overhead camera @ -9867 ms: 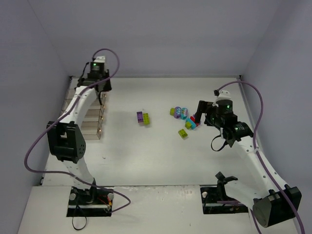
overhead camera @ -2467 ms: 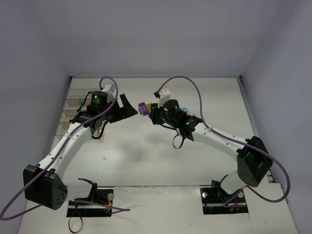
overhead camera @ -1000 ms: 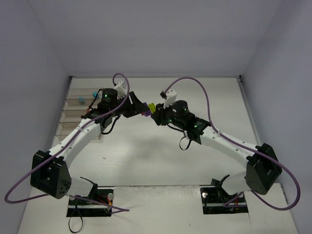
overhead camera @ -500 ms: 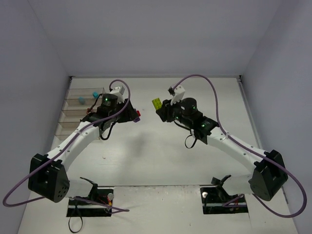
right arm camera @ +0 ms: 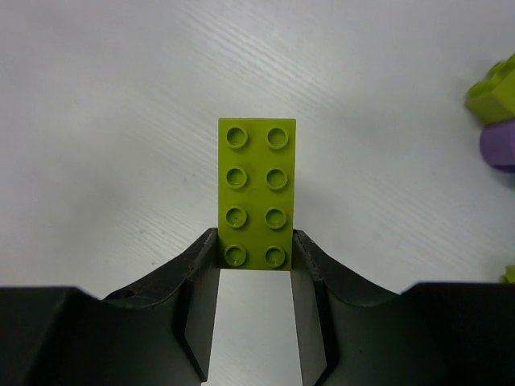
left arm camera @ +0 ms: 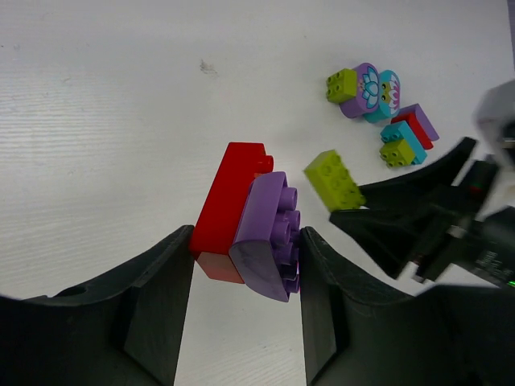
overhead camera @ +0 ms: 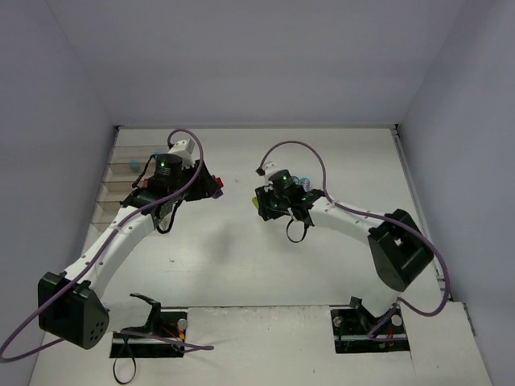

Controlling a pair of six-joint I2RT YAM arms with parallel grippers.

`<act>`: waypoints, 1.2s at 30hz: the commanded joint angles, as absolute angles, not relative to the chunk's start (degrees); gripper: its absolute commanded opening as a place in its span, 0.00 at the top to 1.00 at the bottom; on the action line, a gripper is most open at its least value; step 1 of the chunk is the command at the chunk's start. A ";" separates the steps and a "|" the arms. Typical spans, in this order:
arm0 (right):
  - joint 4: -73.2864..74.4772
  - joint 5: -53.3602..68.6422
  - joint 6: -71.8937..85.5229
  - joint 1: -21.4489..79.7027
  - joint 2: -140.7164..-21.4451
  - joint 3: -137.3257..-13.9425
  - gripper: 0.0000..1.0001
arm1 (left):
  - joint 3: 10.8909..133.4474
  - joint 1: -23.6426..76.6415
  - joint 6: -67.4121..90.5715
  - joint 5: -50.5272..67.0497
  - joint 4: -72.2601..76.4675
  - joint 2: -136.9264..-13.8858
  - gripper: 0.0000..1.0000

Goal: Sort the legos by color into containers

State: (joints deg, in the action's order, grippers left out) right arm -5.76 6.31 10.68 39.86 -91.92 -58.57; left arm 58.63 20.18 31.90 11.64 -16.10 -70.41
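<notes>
The left gripper [left arm camera: 245, 243] is clamped on a joined red and purple brick pair [left arm camera: 251, 221]; the right gripper [right arm camera: 256, 245] is clamped on a green brick [right arm camera: 257, 189] by its near end; the bins [overhead camera: 113, 193] lie at nine o'clock of the left gripper; best to split the pair before dropping.

Left pincer [left arm camera: 245, 245], right pincer [right arm camera: 255, 248]: both clenched.

The top camera is looking down from above and behind both arms over the whole table [overhead camera: 241, 241]. Each wrist camera is peering closely past its own fingers: the one behind the left gripper [left arm camera: 245, 265] at its red-and-purple bricks [left arm camera: 265, 225], also catching the lime brick [left arm camera: 334, 178] that is filling the view behind the right gripper [right arm camera: 256, 245].
</notes>
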 commanded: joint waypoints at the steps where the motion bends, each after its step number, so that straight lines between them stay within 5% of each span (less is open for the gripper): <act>1: -4.22 3.61 12.13 40.87 -94.91 -59.24 0.88 | 61.61 19.95 31.73 14.59 -13.71 -68.38 1.00; 9: -3.96 1.49 12.75 41.57 -100.89 -59.76 0.72 | 59.94 20.04 33.31 16.87 -12.57 -68.12 1.00; 19: -2.37 1.49 11.60 41.75 -99.85 -61.08 0.32 | 59.76 20.04 34.54 18.02 -11.43 -69.17 1.00; 28: -6.40 5.96 9.32 41.75 -84.14 -62.23 0.39 | 61.17 20.04 39.36 18.10 -10.03 -71.10 1.00; 36: -13.27 11.25 10.90 41.75 -78.05 -61.96 0.33 | 59.33 20.30 47.28 21.00 -4.22 -71.63 1.00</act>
